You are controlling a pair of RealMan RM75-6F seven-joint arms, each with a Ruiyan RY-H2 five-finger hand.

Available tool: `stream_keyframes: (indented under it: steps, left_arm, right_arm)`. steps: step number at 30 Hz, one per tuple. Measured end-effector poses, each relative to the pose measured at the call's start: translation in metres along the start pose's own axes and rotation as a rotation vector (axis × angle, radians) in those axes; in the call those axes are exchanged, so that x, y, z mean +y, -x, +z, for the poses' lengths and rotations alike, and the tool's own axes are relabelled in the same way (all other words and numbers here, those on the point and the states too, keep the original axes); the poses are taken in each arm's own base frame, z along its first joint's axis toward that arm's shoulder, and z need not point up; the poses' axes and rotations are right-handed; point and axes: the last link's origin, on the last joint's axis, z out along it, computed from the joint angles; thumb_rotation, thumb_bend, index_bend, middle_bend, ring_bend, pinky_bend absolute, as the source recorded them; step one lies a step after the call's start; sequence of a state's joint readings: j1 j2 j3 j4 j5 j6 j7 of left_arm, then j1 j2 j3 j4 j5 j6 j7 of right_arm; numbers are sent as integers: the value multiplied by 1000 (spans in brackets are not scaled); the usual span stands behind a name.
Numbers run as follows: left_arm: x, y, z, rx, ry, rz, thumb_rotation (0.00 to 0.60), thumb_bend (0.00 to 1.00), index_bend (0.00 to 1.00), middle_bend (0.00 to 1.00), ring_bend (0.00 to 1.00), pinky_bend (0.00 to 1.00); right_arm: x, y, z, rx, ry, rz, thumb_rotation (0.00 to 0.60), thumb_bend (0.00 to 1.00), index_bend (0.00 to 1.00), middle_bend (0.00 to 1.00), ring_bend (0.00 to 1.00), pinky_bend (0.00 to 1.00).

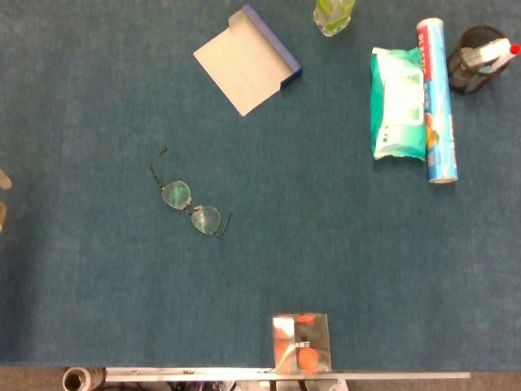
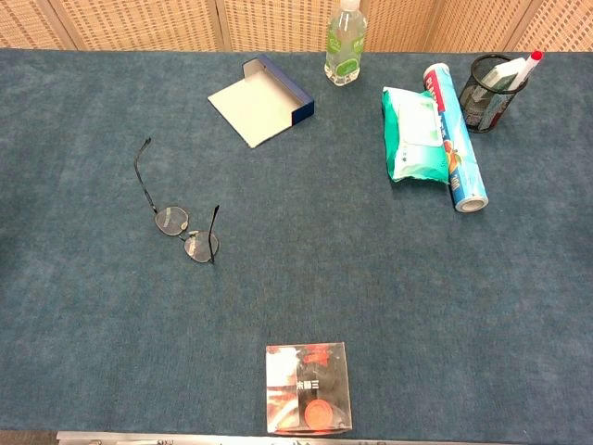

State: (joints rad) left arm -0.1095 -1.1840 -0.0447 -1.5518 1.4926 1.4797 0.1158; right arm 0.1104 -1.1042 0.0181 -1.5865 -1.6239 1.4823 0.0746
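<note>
Spectacles [image 1: 191,208] lie on the blue-covered desk [image 1: 81,309], lenses down and both temples unfolded. In the head view their long axis runs from upper left to lower right. Left of them, well apart at the frame edge, a pale sliver is probably the left hand [image 1: 4,180]. So little of it shows that I cannot tell whether its fingers are apart or together, and the chest view shows no hand at all. The right hand appears in neither view, so the left is the nearer one, with the spectacles to its right. Beyond the spectacles sits an open blue-edged box [image 1: 248,69], and further right a bottle [image 1: 334,16], a green wipes pack [image 1: 395,102], a printed roll [image 1: 435,102] touching it, and a mesh cup [image 1: 476,61]. Nearer than the spectacles stands a clear case [image 1: 301,344] (orange inside). Its label, like the roll's print, is too small to read.
</note>
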Motion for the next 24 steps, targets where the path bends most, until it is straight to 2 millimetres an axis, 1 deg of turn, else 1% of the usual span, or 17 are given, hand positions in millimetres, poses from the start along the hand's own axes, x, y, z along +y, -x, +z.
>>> stream_keyframes:
  steps: [4,9,12,15,19,21,24]
  left_arm:
    - [-1,2,-1,-11,1,4,600,307,464,398,425,508]
    - [-2,-1,-3,7,3,-11,600,307,466,399,425,508]
    - [-1,-2,-3,21,18,-23,600,307,488,403,427,511]
    - [2,-5,-4,60,54,-50,600,307,508,412,428,528]
    - [7,-9,-6,138,125,-116,600,302,509,408,427,538]
    - [10,-9,-7,171,160,-152,600,271,503,399,426,538]
    - [18,-6,-8,210,224,-205,600,179,474,387,420,538]
  right_arm:
    - [-1,1,2,-4,-2,1,600,261,653,510,378,388]
    - [-3,3,4,-22,-9,-4,600,260,654,510,378,388]
    - [-3,2,6,-17,-10,1,600,260,654,510,378,388]
    - [-2,0,7,-9,-8,9,600,260,654,510,378,388]
    - [1,-3,8,-4,-3,23,600,261,654,510,378,388]
    - [2,-5,7,-1,0,25,600,260,654,510,378,388]
    - [3,-9,5,19,0,31,600,260,653,509,378,388]
